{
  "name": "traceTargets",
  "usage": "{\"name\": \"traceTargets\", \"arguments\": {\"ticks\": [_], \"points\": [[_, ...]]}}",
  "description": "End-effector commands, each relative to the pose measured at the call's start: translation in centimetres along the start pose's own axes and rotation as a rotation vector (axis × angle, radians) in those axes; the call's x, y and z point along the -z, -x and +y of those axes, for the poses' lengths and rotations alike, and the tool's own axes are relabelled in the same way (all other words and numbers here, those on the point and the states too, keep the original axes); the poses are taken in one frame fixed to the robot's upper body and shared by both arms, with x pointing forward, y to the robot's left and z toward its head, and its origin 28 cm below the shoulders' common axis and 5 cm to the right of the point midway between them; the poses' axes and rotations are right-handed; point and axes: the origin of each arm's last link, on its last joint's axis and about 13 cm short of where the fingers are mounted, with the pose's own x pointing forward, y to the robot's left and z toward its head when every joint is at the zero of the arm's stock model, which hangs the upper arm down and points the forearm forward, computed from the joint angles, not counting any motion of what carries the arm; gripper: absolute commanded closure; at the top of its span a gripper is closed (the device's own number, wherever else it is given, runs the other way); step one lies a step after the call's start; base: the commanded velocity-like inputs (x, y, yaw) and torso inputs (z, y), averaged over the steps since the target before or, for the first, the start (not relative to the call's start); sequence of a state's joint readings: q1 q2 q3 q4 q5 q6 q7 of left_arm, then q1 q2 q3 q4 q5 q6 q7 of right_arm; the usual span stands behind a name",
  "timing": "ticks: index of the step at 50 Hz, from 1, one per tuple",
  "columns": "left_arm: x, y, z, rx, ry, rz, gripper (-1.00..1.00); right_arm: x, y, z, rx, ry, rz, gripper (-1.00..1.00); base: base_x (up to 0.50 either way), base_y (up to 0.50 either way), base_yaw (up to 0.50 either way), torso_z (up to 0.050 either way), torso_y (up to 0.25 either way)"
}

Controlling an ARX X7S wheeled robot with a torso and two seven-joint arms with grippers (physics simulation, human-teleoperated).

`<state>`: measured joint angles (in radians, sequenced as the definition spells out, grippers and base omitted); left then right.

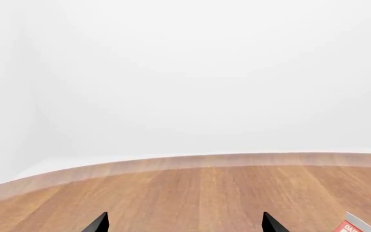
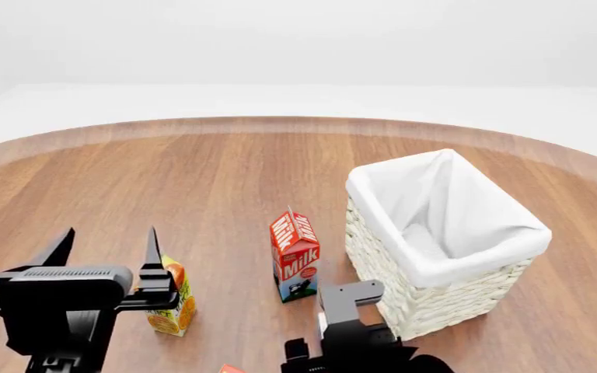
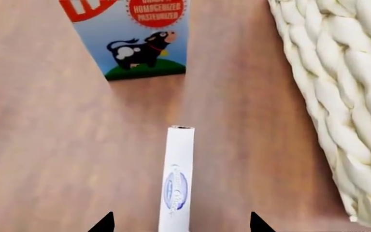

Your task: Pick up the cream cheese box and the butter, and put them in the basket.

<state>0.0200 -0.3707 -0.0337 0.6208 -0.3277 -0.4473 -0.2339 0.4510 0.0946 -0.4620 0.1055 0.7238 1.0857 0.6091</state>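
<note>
The counter (image 2: 226, 179) is a round slab of warm, streaky wood grain with a paler rounded edge. On it stands the basket (image 2: 438, 299), square, its wall a thick cream braid of wicker, with a smooth white cloth liner (image 2: 438, 206) folded over the rim. Just beside it stands the milk carton (image 2: 295, 256), gabled, red and white, with a cow printed on a blue panel. The cream cheese box (image 3: 176, 186), a thin white slab with a blue oval mark, lies on the wood between the carton and the basket wall, and the right gripper (image 3: 180, 223) sits over it, its black pointed fingers spread wide either side, not touching it. The left gripper (image 2: 106, 245) hangs with its fingers parted and empty, beside an orange juice carton (image 2: 174, 305). A red corner at the head view's lower edge may be the butter (image 2: 230, 369).
</note>
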Motion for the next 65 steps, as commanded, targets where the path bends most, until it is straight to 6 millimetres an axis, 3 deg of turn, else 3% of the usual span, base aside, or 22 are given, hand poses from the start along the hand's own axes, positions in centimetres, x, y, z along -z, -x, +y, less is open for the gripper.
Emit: {"name": "traceTargets", "arguments": {"ticks": [1,8,9,29,65], "points": [[0.0,0.0,0.0,0.001,0.0,0.0,-1.0,0.2,-0.5,0.0,0.008,-0.002,0.013,-1.0,0.0,0.0,0.0,0.0,0.0],[0.1,0.0,0.0,0.003,-0.001,0.0,-1.0,0.3,-0.5,0.1,-0.002,0.005,0.009,-1.0,0.0,0.0,0.0,0.0,0.0],[0.1,0.0,0.0,0.003,-0.001,0.0,-1.0,0.3,-0.4,0.1,-0.003,0.006,0.009,1.0,0.0,0.0,0.0,0.0,0.0],[0.1,0.0,0.0,0.002,0.0,-0.001,-1.0,-0.2,0.1,-0.2,-0.022,-0.018,-0.01,1.0,0.0,0.0,0.0,0.0,0.0],[0.0,0.0,-0.1,0.004,-0.001,-0.001,-1.0,-3.5,8.1,-0.4,-0.082,-0.012,-0.236,1.0,0.0,0.0,0.0,0.0,0.0]]}}
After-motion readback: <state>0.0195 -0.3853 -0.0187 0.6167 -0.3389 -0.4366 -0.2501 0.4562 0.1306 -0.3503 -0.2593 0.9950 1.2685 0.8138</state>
